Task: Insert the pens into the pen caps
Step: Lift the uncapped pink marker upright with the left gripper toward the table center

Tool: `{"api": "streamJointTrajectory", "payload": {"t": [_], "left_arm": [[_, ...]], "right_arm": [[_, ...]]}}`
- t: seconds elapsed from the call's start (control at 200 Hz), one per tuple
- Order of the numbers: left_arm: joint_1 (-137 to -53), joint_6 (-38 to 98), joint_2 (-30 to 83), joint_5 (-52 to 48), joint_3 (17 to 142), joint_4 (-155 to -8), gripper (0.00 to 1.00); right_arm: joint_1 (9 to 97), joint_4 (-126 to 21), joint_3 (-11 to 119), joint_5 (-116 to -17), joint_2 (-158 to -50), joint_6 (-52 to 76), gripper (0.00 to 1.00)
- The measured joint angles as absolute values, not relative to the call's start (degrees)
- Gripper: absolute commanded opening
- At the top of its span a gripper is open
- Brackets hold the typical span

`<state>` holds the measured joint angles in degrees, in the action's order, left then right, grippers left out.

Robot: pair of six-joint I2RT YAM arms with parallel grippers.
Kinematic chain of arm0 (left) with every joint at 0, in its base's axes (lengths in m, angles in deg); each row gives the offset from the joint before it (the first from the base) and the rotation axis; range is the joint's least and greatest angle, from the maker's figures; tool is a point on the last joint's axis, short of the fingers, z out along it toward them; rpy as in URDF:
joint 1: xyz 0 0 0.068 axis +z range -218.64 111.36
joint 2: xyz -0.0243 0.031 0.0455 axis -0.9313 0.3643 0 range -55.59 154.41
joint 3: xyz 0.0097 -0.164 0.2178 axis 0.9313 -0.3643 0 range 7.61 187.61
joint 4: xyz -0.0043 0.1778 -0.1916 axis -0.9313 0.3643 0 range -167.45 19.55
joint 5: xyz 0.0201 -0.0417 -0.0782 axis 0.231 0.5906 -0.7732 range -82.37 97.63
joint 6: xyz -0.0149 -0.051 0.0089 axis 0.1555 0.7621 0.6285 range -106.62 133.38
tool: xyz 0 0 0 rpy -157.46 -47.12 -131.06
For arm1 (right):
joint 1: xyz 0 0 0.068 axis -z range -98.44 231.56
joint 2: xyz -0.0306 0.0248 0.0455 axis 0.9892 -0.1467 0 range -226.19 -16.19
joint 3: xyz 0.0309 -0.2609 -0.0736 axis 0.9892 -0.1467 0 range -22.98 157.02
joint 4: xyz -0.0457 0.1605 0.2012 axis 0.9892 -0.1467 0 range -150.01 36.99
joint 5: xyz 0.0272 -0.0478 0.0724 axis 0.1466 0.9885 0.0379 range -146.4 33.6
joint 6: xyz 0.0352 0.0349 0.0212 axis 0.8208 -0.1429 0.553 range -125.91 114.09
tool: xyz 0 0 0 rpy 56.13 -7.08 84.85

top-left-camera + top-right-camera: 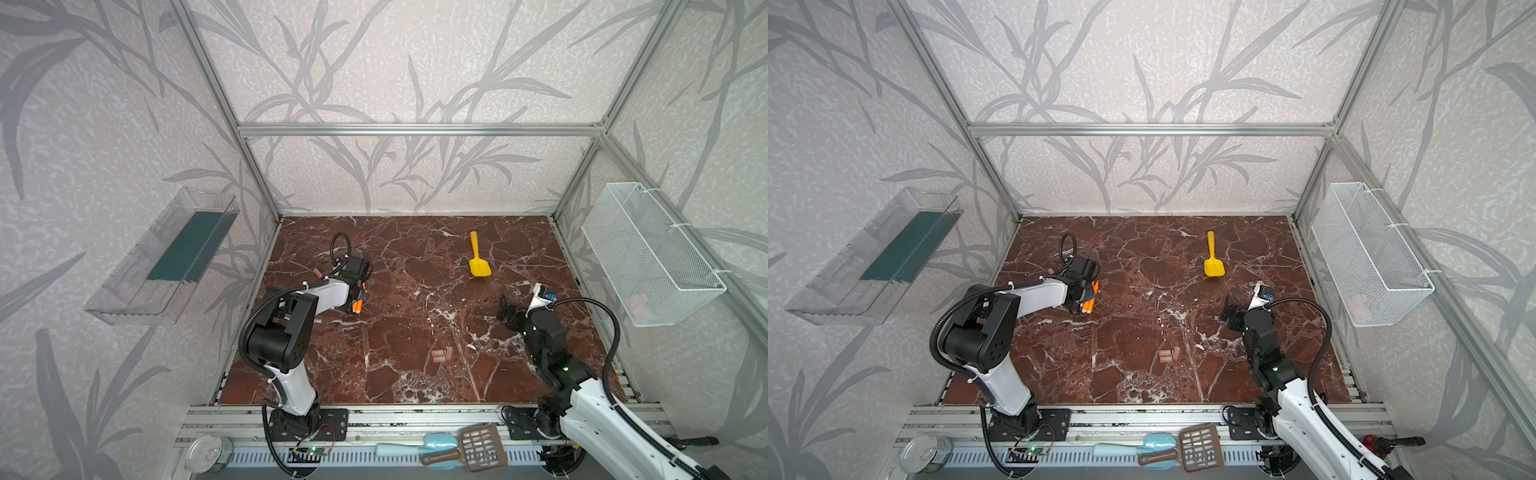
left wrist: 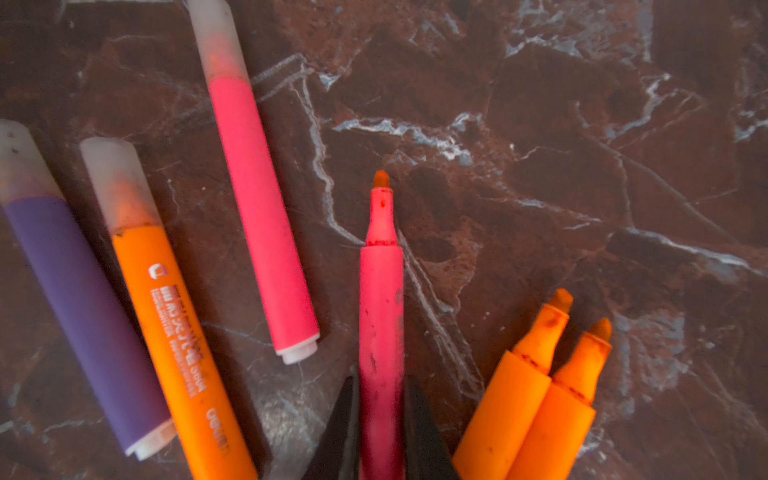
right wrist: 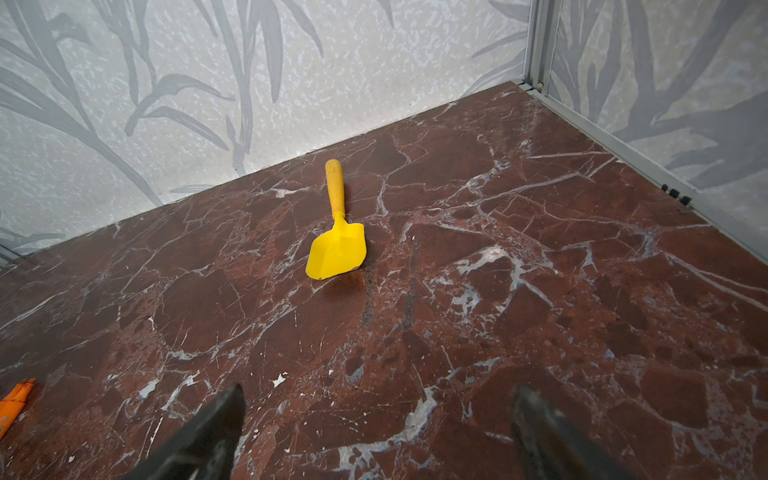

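Between the two dark jaws of our left gripper (image 2: 381, 376) sits the barrel of a red-pink pen (image 2: 381, 291) — the jaws are clamped on it, and its pointed tip sticks out bare, away from the wrist. Whether the pen is raised off the marble tabletop (image 2: 540, 166) or rests on it, we cannot tell from the wrist view. Just beside it on one side lie the two uncapped orange pens (image 2: 511, 395), touching along their length, tips exposed. On the other side lie three pens already capped: a pink pen (image 2: 257, 216), a capped orange pen (image 2: 174, 332) and a purple pen (image 2: 83, 311), close together but fanned apart. In both top views this whole group is at the left of the table, under the left arm.

So we judge the job about half done — three pens wear caps, three do not, and one of those three is the one in our grip. The loose pen caps (image 1: 440, 356) lie in a small cluster toward the front middle of the table, well apart from the pens; they are too small for us to count surely. Our right gripper (image 3: 378, 395) hangs over bare marble with its jaws spread wide and nothing between them. The yellow shovel (image 3: 338, 249) beyond it plays no part.
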<state>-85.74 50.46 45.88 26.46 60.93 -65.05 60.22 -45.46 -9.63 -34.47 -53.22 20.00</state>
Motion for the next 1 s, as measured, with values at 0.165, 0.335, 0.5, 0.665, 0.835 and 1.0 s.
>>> {"api": "streamJointTrajectory", "payload": {"t": [0.165,0.335,0.5,0.665,0.835,1.0], "left_arm": [[-85.7,50.4,45.9,26.5,60.9,-65.1,0.09],[-85.7,50.4,45.8,26.5,60.9,-65.1,0.06],[-85.7,50.2,45.5,26.4,60.5,-65.6,0.04],[-85.7,49.3,44.4,25.6,59.0,-67.0,0.0],[-85.7,47.9,42.7,24.6,57.3,-67.8,0.0],[-85.8,46.9,38.7,22.8,54.9,-69.4,0.0]], "right_arm": [[60.3,-45.5,-9.6,-34.5,-53.2,20.0,0.97],[60.3,-45.5,-9.6,-34.7,-52.9,20.0,0.97],[60.5,-45.5,-9.7,-35.0,-51.9,20.0,0.97],[60.5,-45.1,-9.7,-35.0,-53.0,20.0,0.97],[60.5,-42.5,-9.7,-34.3,-57.4,20.0,0.97],[60.6,-41.3,-8.2,-33.3,-64.9,20.4,0.92]]}}
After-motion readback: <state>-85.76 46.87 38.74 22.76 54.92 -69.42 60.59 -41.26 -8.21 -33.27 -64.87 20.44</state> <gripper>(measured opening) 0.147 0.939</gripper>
